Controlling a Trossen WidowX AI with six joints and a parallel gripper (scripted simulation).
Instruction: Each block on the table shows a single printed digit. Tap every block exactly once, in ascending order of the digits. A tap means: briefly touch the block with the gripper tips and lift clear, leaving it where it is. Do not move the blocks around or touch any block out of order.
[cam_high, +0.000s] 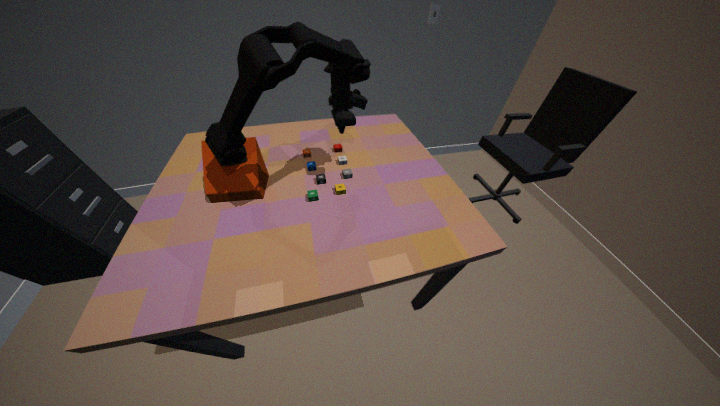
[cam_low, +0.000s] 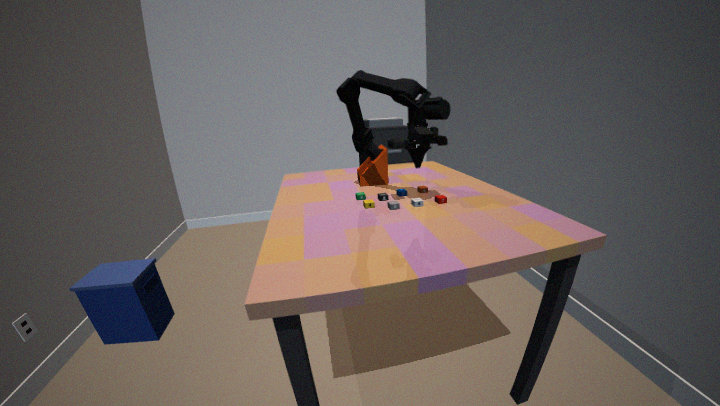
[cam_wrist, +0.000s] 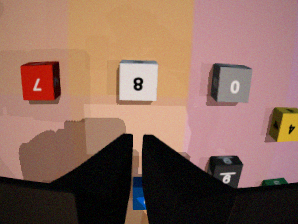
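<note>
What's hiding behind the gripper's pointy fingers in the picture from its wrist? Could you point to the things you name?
Part of a blue block (cam_wrist: 137, 194) peeks out behind the fingers. The rest of it is covered, so its digit can't be read. The black block (cam_wrist: 226, 169) is partly covered too.
</note>
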